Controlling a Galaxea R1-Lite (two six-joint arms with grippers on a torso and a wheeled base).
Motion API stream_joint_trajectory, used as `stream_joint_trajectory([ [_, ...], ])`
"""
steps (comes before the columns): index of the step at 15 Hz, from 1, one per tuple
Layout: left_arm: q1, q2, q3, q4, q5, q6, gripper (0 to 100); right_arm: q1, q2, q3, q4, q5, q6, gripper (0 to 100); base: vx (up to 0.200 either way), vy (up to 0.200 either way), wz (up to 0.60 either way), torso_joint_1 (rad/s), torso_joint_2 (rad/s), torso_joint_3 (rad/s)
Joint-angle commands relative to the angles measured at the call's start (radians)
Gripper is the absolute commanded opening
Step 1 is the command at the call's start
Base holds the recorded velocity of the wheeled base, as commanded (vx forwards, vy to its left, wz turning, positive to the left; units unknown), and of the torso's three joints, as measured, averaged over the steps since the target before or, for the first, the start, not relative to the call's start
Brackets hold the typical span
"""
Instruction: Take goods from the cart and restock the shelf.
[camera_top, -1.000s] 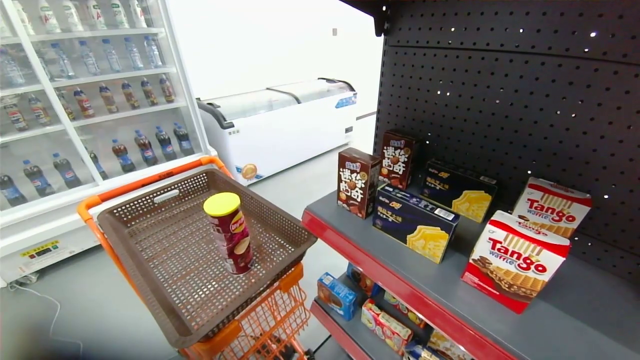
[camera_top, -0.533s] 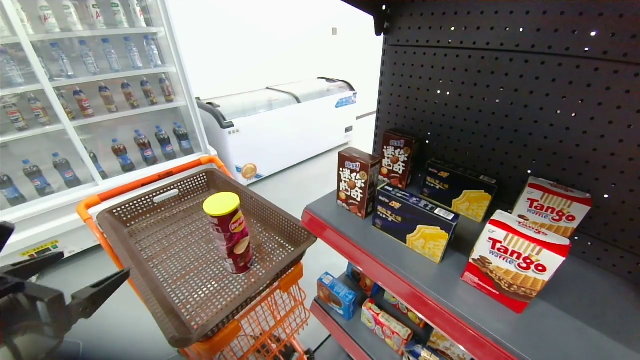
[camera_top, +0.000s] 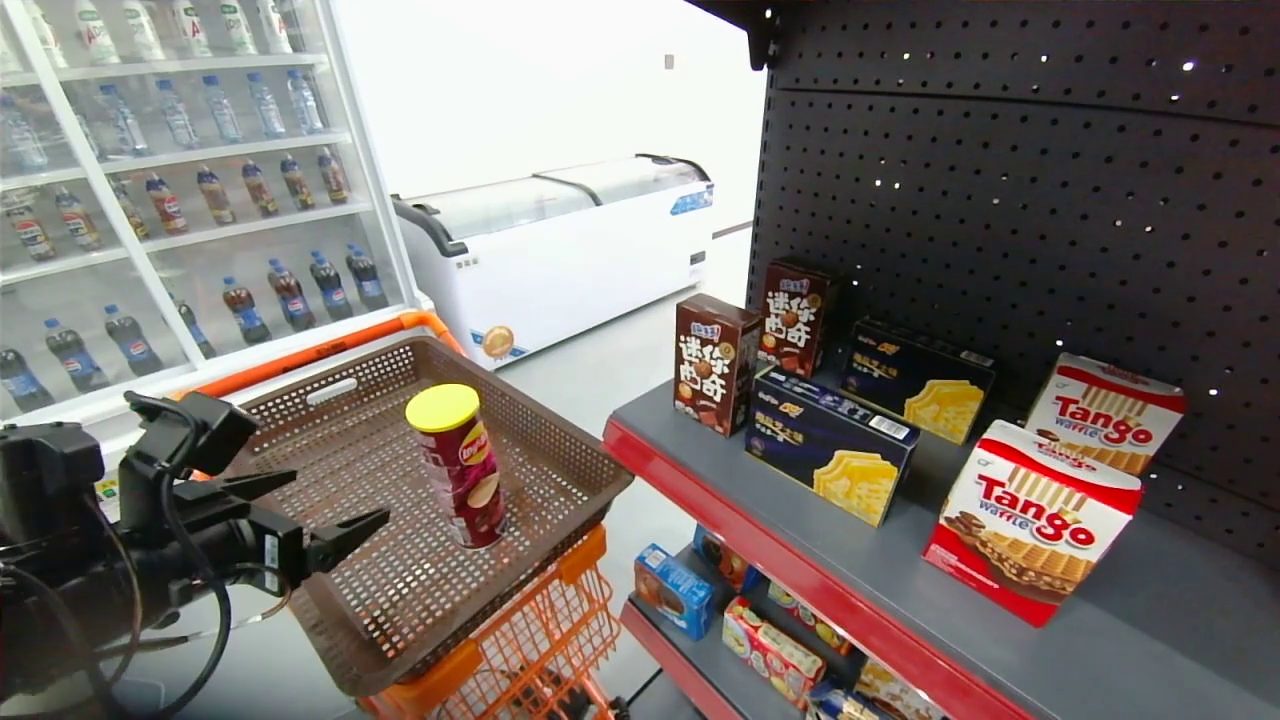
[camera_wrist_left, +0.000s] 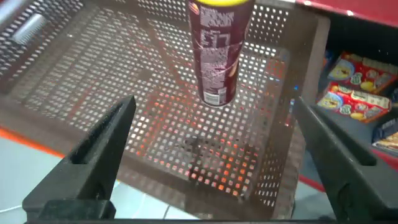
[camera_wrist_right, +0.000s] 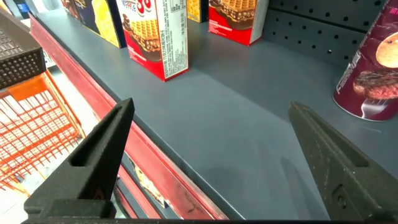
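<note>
A maroon chips can (camera_top: 458, 465) with a yellow lid stands upright in the brown perforated basket (camera_top: 600, 478) on the orange cart (camera_top: 520, 650). My left gripper (camera_top: 340, 498) is open over the basket's near-left side, pointing at the can from a short way off. In the left wrist view the can (camera_wrist_left: 217, 53) stands beyond the open left gripper (camera_wrist_left: 211, 155), above the basket's mesh floor (camera_wrist_left: 124, 93). My right gripper (camera_wrist_right: 211, 155) is open over a bare grey shelf board (camera_wrist_right: 236, 124), with another maroon can (camera_wrist_right: 373, 74) standing to one side.
The grey shelf (camera_top: 700, 460) with a red front edge holds brown boxes (camera_top: 712, 362), dark blue boxes (camera_top: 830, 445) and red-and-white wafer boxes (camera_top: 1030, 520). Packets lie on the lower shelf (camera_top: 770, 650). A drinks fridge (camera_top: 180, 200) and a chest freezer (camera_top: 560, 250) stand behind the cart.
My left arm has come into the head view from the lower left and moved up and right over the basket, gripper open. The can has not moved.
</note>
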Motion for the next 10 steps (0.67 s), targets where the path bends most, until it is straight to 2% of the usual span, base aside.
stream_joint_trajectory([
  [1, -0.019, 0.128, -0.038, -0.048, 0.000, 0.000, 100, 0.000, 0.000, 0.000, -0.001, 0.001, 0.000, 100, 0.000, 0.000, 0.00, 0.000, 0.00, 0.000],
  [7, -0.062, 0.345, -0.174, -0.179, 0.016, -0.004, 100, 0.000, 0.000, 0.000, -0.001, 0.001, 0.000, 100, 0.000, 0.000, 0.00, 0.000, 0.00, 0.000],
  [10, -0.079, 0.426, -0.255, -0.181, 0.017, 0.000, 100, 0.000, 0.000, 0.000, -0.001, 0.001, 0.000, 100, 0.000, 0.000, 0.00, 0.000, 0.00, 0.000],
])
